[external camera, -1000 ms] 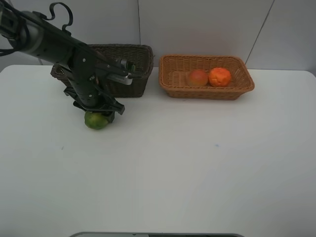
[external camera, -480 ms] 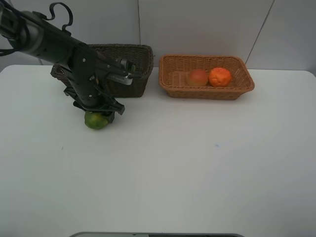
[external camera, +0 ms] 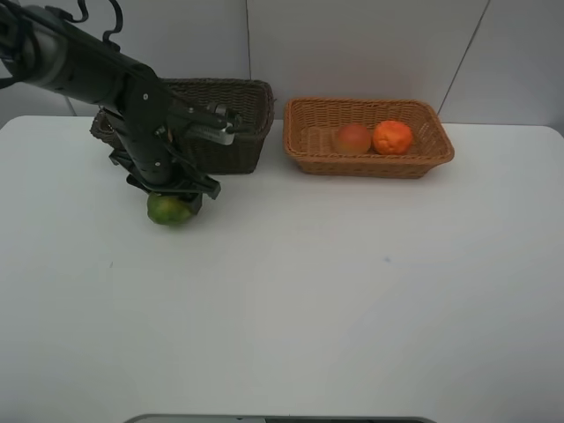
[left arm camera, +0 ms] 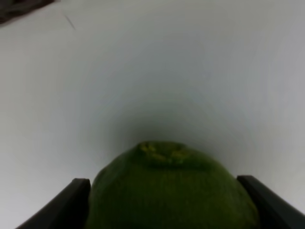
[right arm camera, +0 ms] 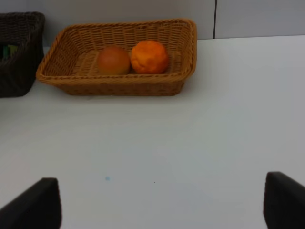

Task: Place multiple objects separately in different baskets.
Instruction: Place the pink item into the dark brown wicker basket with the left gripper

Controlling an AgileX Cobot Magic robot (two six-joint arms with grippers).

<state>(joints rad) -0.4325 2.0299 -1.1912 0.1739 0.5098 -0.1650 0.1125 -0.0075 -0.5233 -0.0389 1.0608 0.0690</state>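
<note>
The green round fruit (external camera: 170, 210) is just being lifted off the white table in front of the dark brown basket (external camera: 251, 99), with my left gripper (external camera: 174, 203) shut on it from above. In the left wrist view the fruit (left arm camera: 171, 191) fills the gap, and the fingers (left arm camera: 71, 200) press on both its sides. The orange (external camera: 392, 137) and the reddish peach-like fruit (external camera: 353, 138) lie side by side in the light tan basket (external camera: 308, 160). My right gripper (right arm camera: 159, 202) is open above bare table, facing that tan basket (right arm camera: 119, 88). It is out of the exterior high view.
The two baskets stand side by side along the table's back edge by the wall, with a narrow gap between them. The left arm (external camera: 88, 70) reaches in from the upper left across the dark basket (right arm camera: 19, 52).
The left arm has risen slightly, and the green fruit has moved up a little with it. The right side has not changed.
</note>
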